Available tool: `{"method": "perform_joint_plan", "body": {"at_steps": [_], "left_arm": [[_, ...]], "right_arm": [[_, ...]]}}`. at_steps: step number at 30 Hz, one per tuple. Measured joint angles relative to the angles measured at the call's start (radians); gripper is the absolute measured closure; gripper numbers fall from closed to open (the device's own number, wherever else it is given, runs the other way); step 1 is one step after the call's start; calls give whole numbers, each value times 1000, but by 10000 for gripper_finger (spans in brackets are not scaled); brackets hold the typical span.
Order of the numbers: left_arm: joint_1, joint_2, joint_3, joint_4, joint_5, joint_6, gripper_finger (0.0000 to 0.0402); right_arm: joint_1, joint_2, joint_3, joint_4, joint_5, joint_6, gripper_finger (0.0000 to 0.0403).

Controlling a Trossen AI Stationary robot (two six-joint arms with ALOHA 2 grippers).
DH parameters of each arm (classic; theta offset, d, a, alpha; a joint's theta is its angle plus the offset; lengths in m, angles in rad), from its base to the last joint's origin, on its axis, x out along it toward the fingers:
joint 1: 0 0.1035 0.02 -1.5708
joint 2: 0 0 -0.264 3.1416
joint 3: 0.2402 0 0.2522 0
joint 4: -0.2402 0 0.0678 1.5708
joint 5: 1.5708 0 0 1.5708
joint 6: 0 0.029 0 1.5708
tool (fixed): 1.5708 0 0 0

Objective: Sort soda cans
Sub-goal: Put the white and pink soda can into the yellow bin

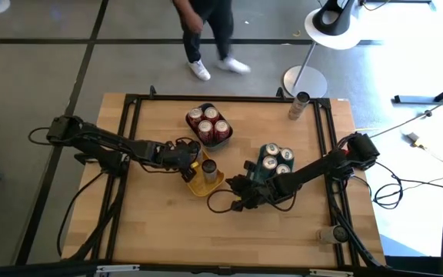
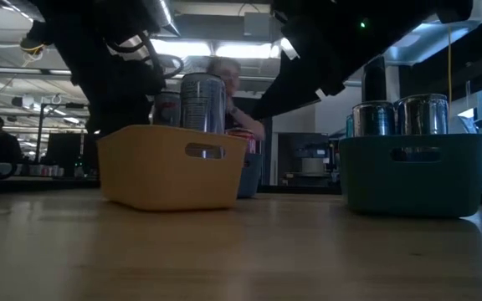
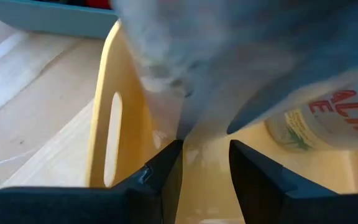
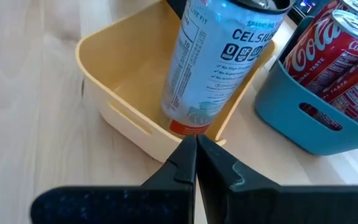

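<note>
— Where's the left gripper (image 1: 191, 158) now?

— Over the yellow plastic tray (image 1: 198, 186), near the middle of the bench. Something grey and blurred sits right against it, maybe a second can (image 2: 167, 109). I can't tell whether it is pinching anything.

— And the other arm?

— The right gripper (image 4: 196, 149) is pressed together and empty, just outside the tray's near rim and pointing in.

— Which way is the can?

— The Celsius can (image 4: 219, 56) stands upright inside the tray, its long axis vertical, just beside the left gripper on its right. I'd say the left arm is nearer.

— What's it like?

— A smooth, slim metal cylinder in a thin-walled tray. The red Coca-Cola cans (image 4: 334, 56) fill the blue tray (image 1: 225, 138) toward the far edge.
</note>
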Motion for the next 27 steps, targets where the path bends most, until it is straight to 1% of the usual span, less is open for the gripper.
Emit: {"method": "perform_joint_plan", "body": {"at_steps": [6, 11, 15, 19, 23, 25, 27], "left_arm": [[1, -5, -5, -4, 3, -1, 279], [-3, -36, 24, -49, 51, 0, 279], [-4, -97, 61, -121, 99, 24, 279], [-20, -189, 75, -162, 110, 27, 279], [-49, -275, 75, -168, 94, 41, 279], [-63, -306, 75, -165, 72, 51, 279], [-78, -326, 75, -163, 44, 51, 279]], "right_arm": [[1, 0, 0, -4, 0, 0, 391], [3, -13, 12, -17, -1, -11, 391], [24, -76, 62, -77, 2, -56, 391], [57, -150, 129, -253, -1, -75, 391], [107, -221, 225, -509, -14, -28, 391], [132, -248, 274, -674, -70, 65, 391], [146, -270, 326, -813, -155, 170, 391]]}}
